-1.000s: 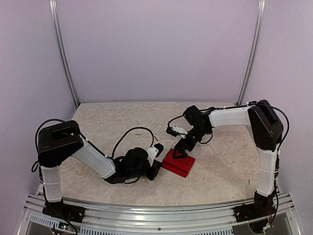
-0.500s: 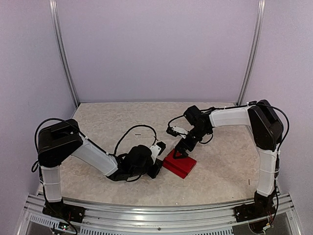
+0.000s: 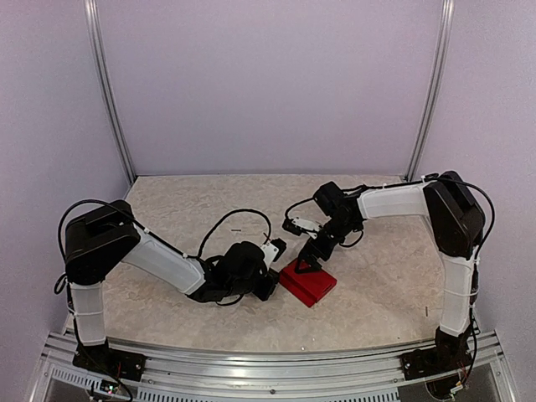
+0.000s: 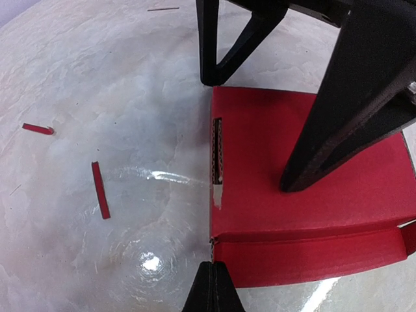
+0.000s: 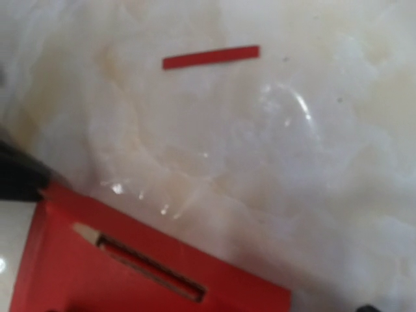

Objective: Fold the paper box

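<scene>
We look down on a pale marbled table (image 3: 167,209) closed in by lilac walls (image 3: 268,84). The left gripper (image 4: 212,289) has its fingers pressed together into a single dark point. That point meets the near left corner of the paper box (image 4: 312,156), just where a folded front flap joins the top panel.

The right gripper (image 3: 307,261) stands over the box with its jaws spread wide. One finger (image 4: 338,117) comes down onto the box's red top. The other reaches the table at the box's far left corner, right against the edge of the card.

The box itself lies flat, bright red, between the two grippers. Along its left edge we see a narrow slot (image 4: 217,149) with a pale card tab showing in it. Left of the box and apart from it lie a thin red strip (image 4: 100,190) and, farther out, a shorter red scrap (image 4: 37,129).
</scene>
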Available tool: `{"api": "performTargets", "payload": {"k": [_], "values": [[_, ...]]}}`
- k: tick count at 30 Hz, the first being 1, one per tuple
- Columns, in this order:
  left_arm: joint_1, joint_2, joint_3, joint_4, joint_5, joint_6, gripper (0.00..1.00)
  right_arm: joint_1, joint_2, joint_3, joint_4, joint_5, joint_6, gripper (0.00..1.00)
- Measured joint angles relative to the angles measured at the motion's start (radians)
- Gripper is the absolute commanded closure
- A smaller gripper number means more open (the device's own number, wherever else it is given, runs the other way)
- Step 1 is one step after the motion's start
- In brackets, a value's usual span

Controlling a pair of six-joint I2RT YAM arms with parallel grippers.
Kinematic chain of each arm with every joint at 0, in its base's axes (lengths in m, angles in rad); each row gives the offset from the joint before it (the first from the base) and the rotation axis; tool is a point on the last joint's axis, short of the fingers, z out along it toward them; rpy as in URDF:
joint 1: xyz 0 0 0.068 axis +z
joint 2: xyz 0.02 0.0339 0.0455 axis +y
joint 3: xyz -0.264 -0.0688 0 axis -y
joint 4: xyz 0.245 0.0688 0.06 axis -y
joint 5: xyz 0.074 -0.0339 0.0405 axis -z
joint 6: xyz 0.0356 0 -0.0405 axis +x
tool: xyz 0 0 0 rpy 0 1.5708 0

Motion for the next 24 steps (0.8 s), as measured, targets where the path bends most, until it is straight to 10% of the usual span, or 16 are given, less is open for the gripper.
{"api": "performTargets", "payload": {"k": [24], "values": [[-0.063, -0.005, -0.076, 0.116, -0.051, 0.076, 1.00, -0.008, 0.010, 0.012, -0.005, -0.026, 0.027, 0.03]]}}
